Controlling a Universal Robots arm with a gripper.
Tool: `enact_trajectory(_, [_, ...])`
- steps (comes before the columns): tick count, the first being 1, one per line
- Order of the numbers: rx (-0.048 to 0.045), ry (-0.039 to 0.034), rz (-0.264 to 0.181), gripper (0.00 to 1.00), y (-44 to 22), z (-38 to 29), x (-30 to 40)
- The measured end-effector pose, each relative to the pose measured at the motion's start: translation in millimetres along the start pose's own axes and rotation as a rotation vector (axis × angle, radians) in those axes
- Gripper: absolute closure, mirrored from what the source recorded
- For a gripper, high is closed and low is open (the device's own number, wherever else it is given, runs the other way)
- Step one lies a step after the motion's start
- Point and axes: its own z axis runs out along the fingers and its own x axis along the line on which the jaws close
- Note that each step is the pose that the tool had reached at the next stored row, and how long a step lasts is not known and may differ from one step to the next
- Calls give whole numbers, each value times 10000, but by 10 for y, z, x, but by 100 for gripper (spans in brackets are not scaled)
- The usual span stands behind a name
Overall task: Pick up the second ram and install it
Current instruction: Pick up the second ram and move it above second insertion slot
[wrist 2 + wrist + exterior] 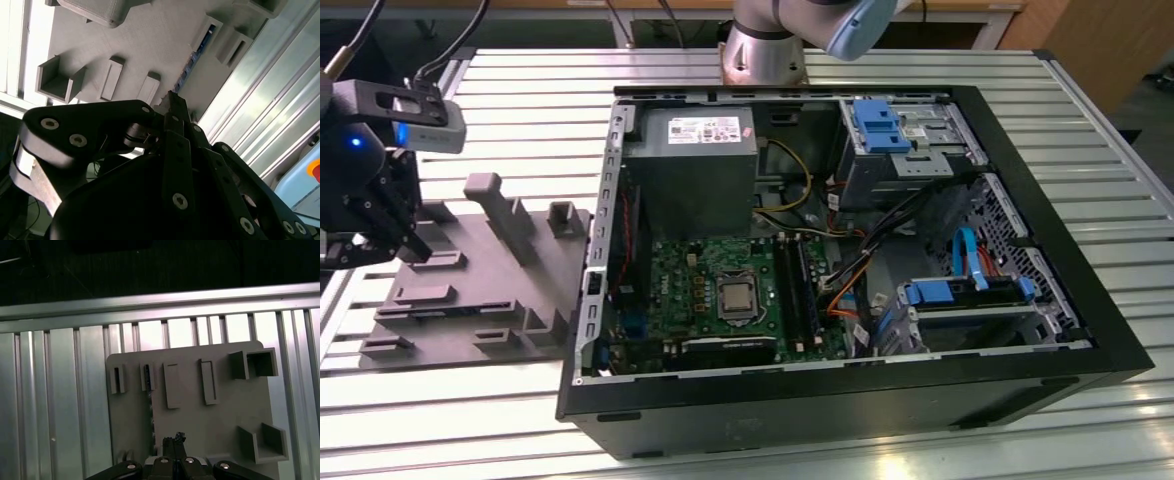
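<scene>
The second ram [148, 405] stands on its long edge in a narrow slot of the grey tray [220, 425], a thin dark strip seen from above. In the second wrist view the ram [192, 62] shows as a dark, bluish edge running between two small posts. My gripper [175, 439] hovers above the tray with its fingertips pressed together and nothing between them, just to one side of the ram's line. In the exterior view the gripper [380, 235] hangs over the tray [467, 300] at the exterior view's left.
An open computer case [854, 400] lies at the exterior view's right of the tray, with the green motherboard [707, 270] and its long memory slots [801, 285] inside, plus cables and blue drive brackets. The tray carries upright posts [487, 195]. All rests on a ribbed metal table [454, 400].
</scene>
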Motion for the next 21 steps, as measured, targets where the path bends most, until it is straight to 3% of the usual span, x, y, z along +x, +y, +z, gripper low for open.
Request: enact_trajectory(21, [-1, 1, -6, 89, -7, 117, 16])
